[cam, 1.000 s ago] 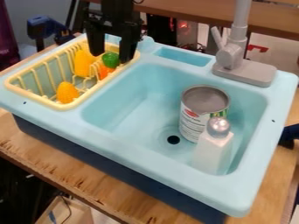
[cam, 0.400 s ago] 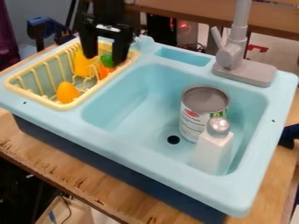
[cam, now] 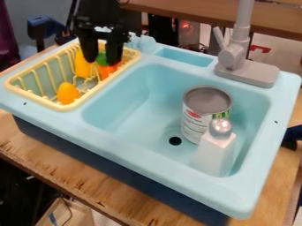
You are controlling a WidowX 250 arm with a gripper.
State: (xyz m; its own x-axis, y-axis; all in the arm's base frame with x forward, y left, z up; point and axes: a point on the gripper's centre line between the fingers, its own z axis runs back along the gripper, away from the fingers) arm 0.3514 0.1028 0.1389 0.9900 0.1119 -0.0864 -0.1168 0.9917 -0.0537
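Toy sink unit with dish rack, work at the approach stage. Jaws apart, pointing down into the far end of the yellow rack (cam: 73, 106), with green piece (cam: 101, 58) in the gap between and orange piece (cam: 106, 71) just below. Contact with either: impossible to tell. Judged as done: placing of the jaws around the green piece. Judged as not yet done: any clamping or lifting, with both pieces low inside the rack.

Close by, towards the rack's left edge: upright yellow piece (cam: 81, 66), just beside one side of the jaws and a likely hindrance to closing or sideways travel. Also a possible obstacle: raised rack wall around the pieces. At the rack's near corner, well apart from the jaws: yellow-orange oval piece (cam: 68, 93).

Farther out, beside the rack: light blue sink (cam: 153, 170), holding an upright can (cam: 198, 123) towards the right edge of the basin and, in front, a white bottle (cam: 213, 152) with silvery cap, both well out of the way. At the sink's far right corner: grey faucet (cam: 235, 55). Beneath everything: wooden desk (cam: 77, 185), with blue clamp (cam: 44, 26) beyond the far left edge
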